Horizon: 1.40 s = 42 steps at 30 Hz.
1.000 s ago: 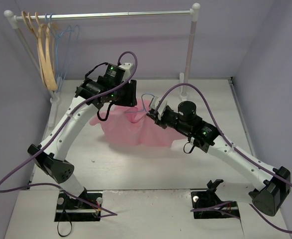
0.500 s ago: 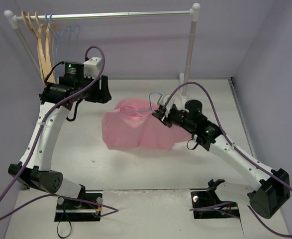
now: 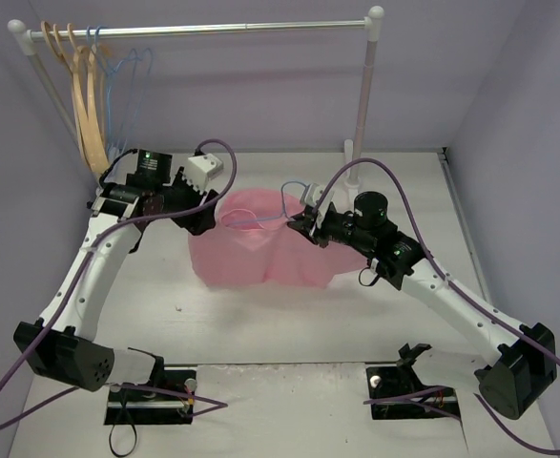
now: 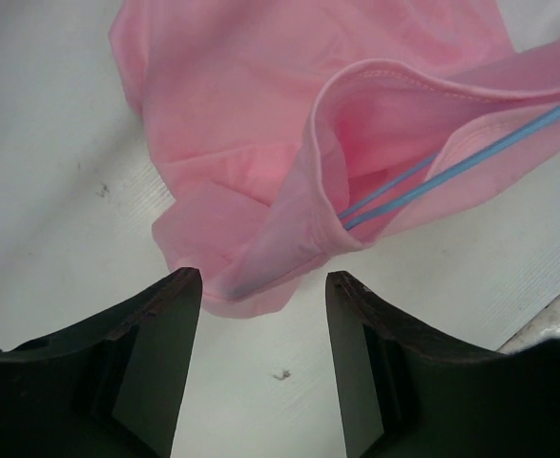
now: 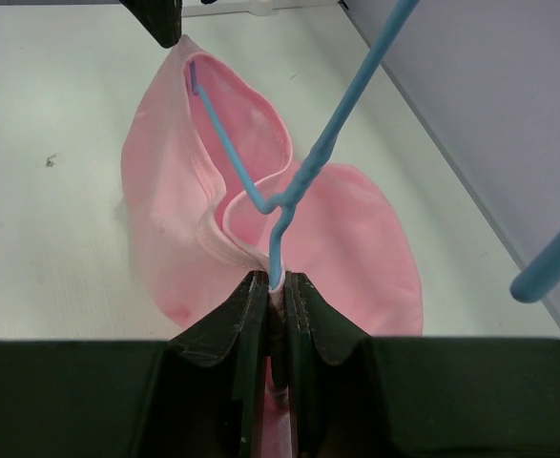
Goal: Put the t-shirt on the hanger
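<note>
The light pink t-shirt [image 3: 251, 253] hangs from my right gripper over the table, with the light-blue wire hanger [image 3: 294, 191] partly inside it. My right gripper [image 3: 303, 221] is shut on the hanger's wire [image 5: 308, 167] together with the shirt's neck edge [image 5: 217, 234], and the hook rises above the fingers. My left gripper [image 3: 203, 216] is open and empty at the shirt's left edge. In the left wrist view its fingertips [image 4: 186, 281] frame a folded corner of the shirt [image 4: 241, 143], just short of the cloth. Two blue wire strands [image 4: 451, 167] run into the shirt's opening.
A clothes rail [image 3: 203, 31] spans the back. Tan wooden hangers [image 3: 89, 105] and other blue wire hangers [image 3: 127, 86] hang at its left end. The rail's right post [image 3: 363, 95] stands behind the right arm. Purple walls close in on both sides.
My left gripper let go of the shirt, swung left and back, then came down to the shirt's left edge. The shirt sagged and spread. The right gripper barely moved.
</note>
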Motion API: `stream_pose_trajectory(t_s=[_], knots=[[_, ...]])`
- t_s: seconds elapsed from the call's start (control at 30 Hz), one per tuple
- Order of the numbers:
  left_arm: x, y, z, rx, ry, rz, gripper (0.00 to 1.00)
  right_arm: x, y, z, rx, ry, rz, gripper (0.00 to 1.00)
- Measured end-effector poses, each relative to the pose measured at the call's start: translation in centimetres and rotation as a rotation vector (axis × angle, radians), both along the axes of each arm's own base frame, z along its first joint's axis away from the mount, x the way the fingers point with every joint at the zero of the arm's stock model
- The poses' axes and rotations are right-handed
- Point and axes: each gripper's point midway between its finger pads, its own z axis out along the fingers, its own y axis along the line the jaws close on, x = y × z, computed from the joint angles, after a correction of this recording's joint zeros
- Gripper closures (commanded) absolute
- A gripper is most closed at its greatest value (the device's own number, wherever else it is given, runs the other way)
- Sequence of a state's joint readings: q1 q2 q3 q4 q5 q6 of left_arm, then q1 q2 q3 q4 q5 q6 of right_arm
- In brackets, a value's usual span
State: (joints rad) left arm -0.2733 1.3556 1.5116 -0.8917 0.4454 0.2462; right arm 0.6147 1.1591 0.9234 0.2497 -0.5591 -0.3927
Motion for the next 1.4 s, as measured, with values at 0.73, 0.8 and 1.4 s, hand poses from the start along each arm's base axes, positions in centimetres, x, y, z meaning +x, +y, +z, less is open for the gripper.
stream_pose_trajectory(t_s=[0.73,0.8,1.4], knots=[[-1.2,-1.1,-2.4,0.041,-0.107,-0.393,0.51,-1.0,0.7,-0.4,-0.010,0.043,0.069,1.00],[-1.3,-1.1,-2.7,0.043,-0.097,-0.408,0.52,-1.1,0.7,-0.4,-0.011,0.046,0.073,1.00],[-3.0,-2.1,-3.0,-0.014,-0.058,-0.496,0.94,-1.1,0.8,-0.5,-0.014,0.052,0.078,1.00]])
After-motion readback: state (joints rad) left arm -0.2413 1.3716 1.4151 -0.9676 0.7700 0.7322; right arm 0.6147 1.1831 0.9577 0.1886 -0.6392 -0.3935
